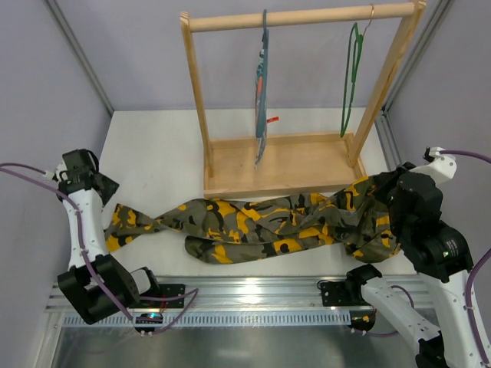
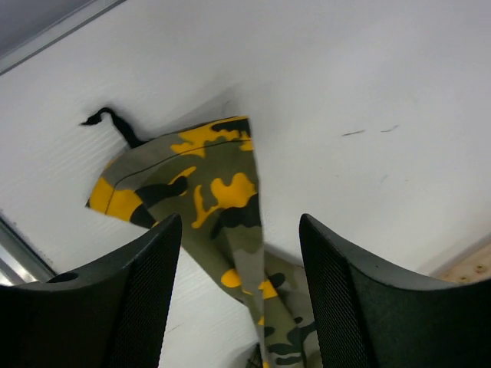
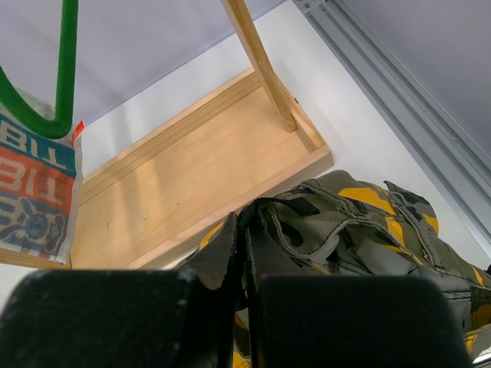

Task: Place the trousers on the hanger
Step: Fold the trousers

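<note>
- At the right end of the table [image 1: 153, 146], the right gripper [image 3: 247, 307] is clamped on the waist of the trousers [image 1: 261, 222] — a fold of olive fabric and a black strap stand pinched between its pads.
- Outward from that grip, the cloth runs leftward as one long band just in front of the wooden rack [image 1: 299, 165]. Its long axis lies side to side, roughly parallel to the rail [image 1: 307, 17].
- At the far left end, the left gripper [image 2: 238, 291] hovers with jaws apart and holds nothing. The leg cuff lies on the table below, between the two fingers.
- Behind and above the right gripper, the hanger [image 1: 351, 77] hangs from the rail's right end, edge-on to the arms and well apart from the cloth.
- By my reading, the right arm is much the nearer to the hanger, so the lift would go up and back from the waist — the trailing legs may drag or catch on the rack's base.
</note>
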### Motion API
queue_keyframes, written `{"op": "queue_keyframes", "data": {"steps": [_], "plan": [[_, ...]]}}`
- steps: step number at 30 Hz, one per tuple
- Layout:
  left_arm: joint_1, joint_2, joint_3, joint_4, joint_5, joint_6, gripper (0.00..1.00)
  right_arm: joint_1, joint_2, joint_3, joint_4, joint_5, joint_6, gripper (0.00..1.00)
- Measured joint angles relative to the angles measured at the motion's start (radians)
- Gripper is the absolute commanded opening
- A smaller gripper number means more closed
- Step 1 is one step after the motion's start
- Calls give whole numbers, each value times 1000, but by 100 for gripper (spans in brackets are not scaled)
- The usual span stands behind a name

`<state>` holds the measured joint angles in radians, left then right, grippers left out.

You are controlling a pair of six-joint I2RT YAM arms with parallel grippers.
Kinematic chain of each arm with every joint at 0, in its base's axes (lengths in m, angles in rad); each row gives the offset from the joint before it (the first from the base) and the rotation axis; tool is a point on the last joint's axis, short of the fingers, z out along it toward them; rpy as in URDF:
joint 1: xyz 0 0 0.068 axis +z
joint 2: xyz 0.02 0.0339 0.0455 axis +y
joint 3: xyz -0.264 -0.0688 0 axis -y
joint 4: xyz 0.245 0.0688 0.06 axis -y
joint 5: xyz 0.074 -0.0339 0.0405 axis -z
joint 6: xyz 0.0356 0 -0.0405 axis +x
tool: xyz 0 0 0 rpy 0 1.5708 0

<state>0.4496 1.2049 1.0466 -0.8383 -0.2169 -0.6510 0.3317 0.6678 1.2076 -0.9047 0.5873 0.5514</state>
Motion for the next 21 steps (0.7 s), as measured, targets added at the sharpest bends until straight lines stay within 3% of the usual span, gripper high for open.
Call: {"op": "queue_keyframes", "data": {"steps": [6, 13, 17, 18, 21], "plan": [[-83, 80, 113, -4, 40, -55, 63, 0, 0, -26, 23, -18, 1, 4], [-140, 272, 1, 3, 86, -110, 63, 0, 2, -55, 35, -33, 2, 4], [-142, 304, -62, 7, 85, -126, 62, 0, 2, -60, 40, -33, 1, 4], [-142, 312, -69, 12, 85, -129, 60, 0, 2, -62, 43, -33, 0, 4], [-142, 345, -71, 31, 88, -133, 27, 0, 2, -62, 45, -33, -1, 4]]}}
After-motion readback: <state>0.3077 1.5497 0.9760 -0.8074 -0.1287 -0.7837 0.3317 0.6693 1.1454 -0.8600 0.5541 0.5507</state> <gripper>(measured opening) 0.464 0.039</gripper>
